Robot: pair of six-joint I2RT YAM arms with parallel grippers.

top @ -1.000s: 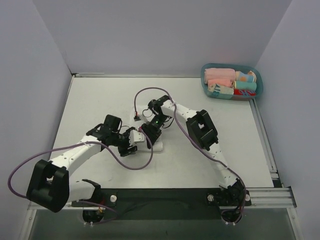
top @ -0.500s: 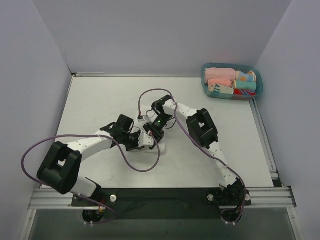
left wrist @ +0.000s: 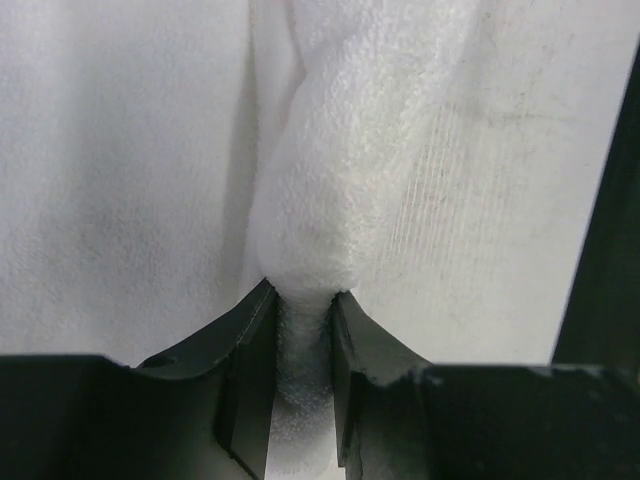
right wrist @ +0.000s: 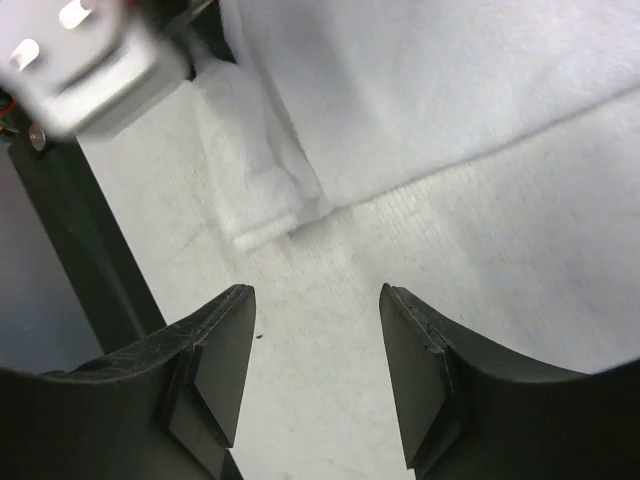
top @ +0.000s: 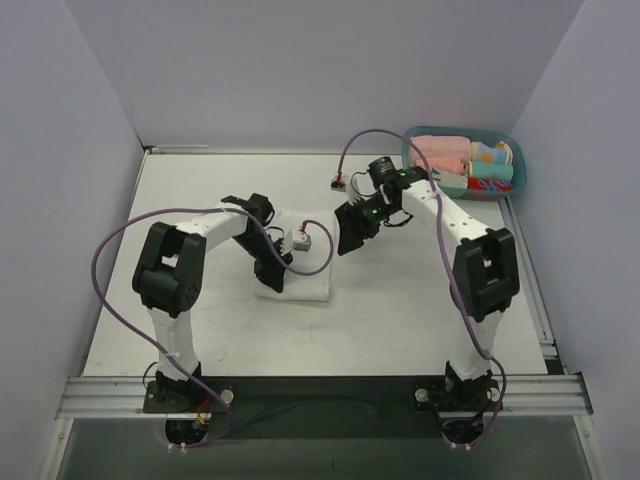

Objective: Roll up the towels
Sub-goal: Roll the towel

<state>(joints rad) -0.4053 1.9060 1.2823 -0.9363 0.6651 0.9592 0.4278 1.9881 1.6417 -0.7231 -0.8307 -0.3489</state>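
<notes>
We find the white towel (top: 308, 286) lying near the middle of the worktop (top: 200, 180), bunched rather than flat. The left hand (left wrist: 300, 300) is clamped on a raised fold of it, and the cloth bulges out in a soft ridge just beyond the fingertips. The right hand (right wrist: 315, 300) stands apart and empty, hovering over bare worktop just beside a doubled-over edge of the towel without touching it. A basket (top: 460, 130) of rolled towels sits at the far right corner, well apart from the work.

We judge the roll to be only partly formed, and the main risk is the one-handed grip. With only a narrow pinch held and nothing pinning the rest, any pull by the left hand could drag the whole towel across the worktop instead of turning it, or tug the fold loose so it flattens out. Thin cloth could also slip out of so small a bite.

If the right hand comes in too low, it may shove the loose edge and skew the roll. The left arm's cable (top: 318, 262) hangs over the towel and could snag or sweep it.
</notes>
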